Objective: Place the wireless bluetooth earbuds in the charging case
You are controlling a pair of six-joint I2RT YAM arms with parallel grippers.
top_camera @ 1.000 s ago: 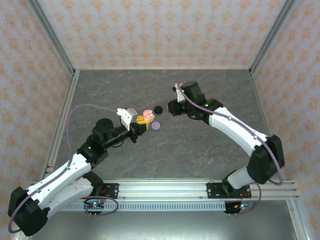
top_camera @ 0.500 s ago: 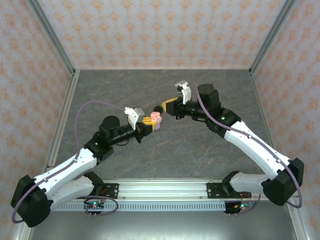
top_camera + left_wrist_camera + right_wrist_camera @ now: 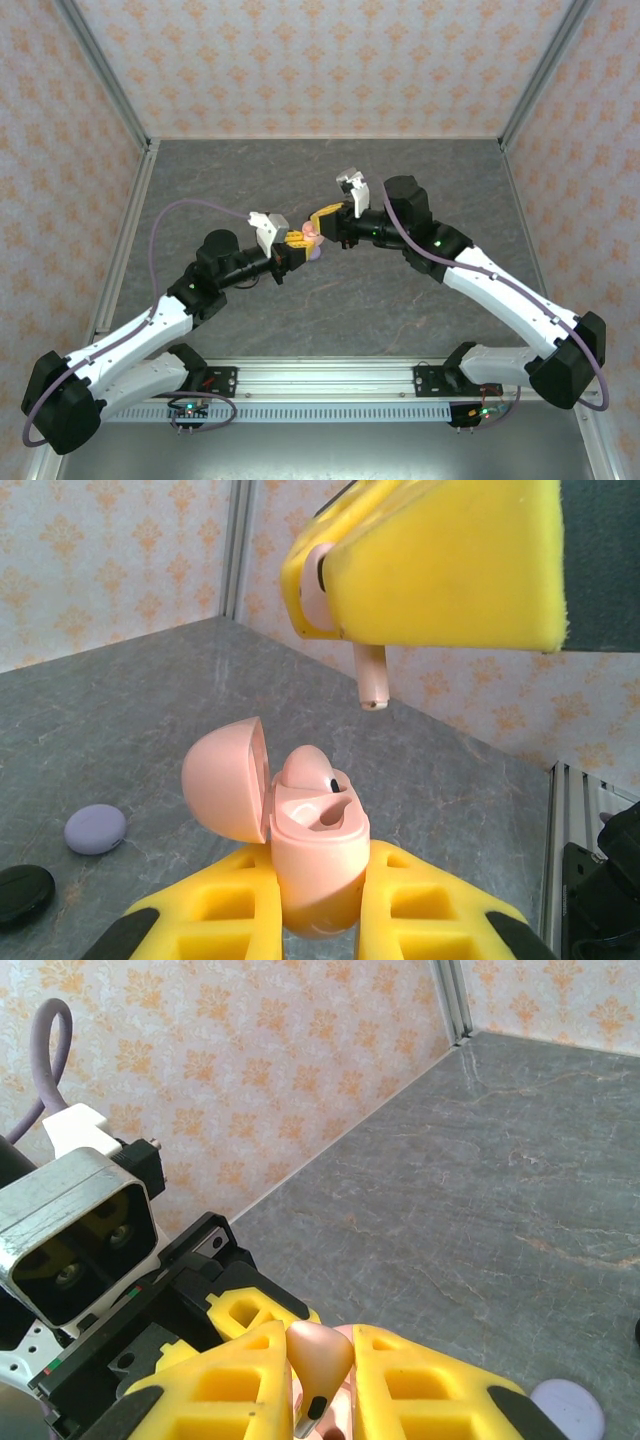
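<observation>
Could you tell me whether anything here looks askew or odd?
Nothing stands out: the left gripper holds the open pink case, and the right gripper holds a pink earbud stem-down above it, apart.

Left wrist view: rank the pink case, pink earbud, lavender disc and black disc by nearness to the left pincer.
1. In the left pincer: pink case.
2. Just above: pink earbud.
3. Low at left: lavender disc and black disc, too close to call.
</observation>
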